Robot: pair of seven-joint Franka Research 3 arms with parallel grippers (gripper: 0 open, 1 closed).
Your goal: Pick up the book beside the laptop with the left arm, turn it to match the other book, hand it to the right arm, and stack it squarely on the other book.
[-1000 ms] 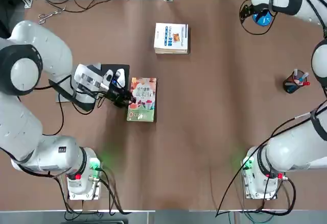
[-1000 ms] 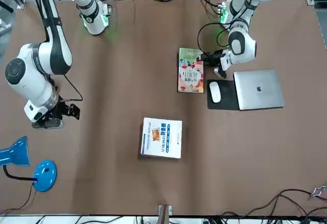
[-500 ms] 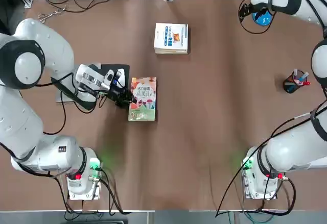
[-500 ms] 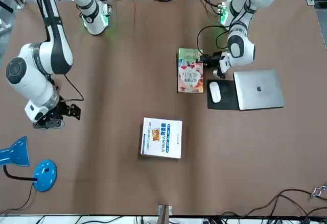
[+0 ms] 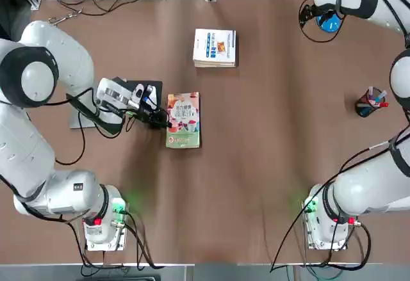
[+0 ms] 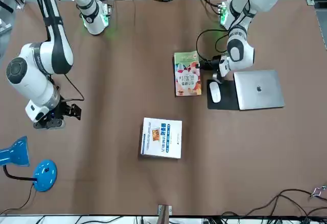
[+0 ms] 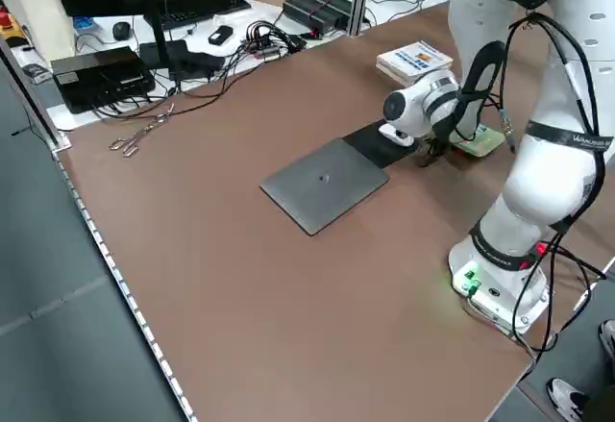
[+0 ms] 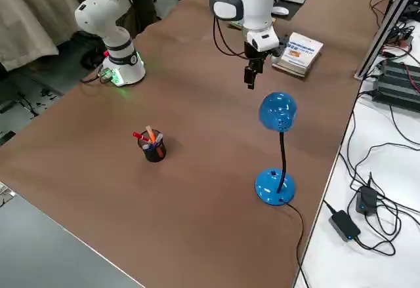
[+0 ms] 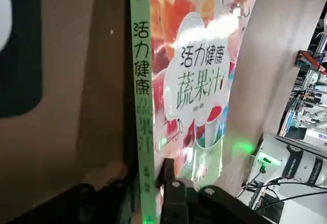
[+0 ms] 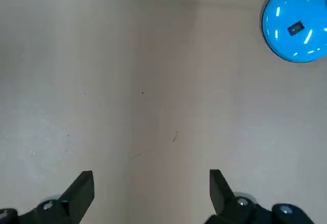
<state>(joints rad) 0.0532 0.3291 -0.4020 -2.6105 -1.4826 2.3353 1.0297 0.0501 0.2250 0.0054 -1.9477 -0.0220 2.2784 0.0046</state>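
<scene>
The book (image 5: 183, 120) has an orange-pink cover and a green band at its near end. It lies just right of the mouse pad, beside the laptop (image 6: 258, 89). My left gripper (image 5: 159, 120) is shut on the book's green spine edge (image 9: 140, 106), with one finger (image 9: 167, 175) over the cover and the other under it. The other book (image 5: 215, 47), white with blue stripes, lies flat farther out on the table. Near the far right corner my right gripper (image 6: 51, 120) hangs open over bare table, its fingers (image 10: 84, 187) wide apart.
A black mouse pad (image 6: 225, 99) with a white mouse (image 6: 214, 92) lies between book and laptop. A blue desk lamp (image 8: 276, 145) stands at the far right corner, a pen cup (image 5: 370, 102) sits at the right, and scissors (image 5: 59, 18) lie at the far left.
My left gripper has shut on the book's spine edge. The book has shifted a little to the right, away from the mouse pad. The right arm has not moved.
</scene>
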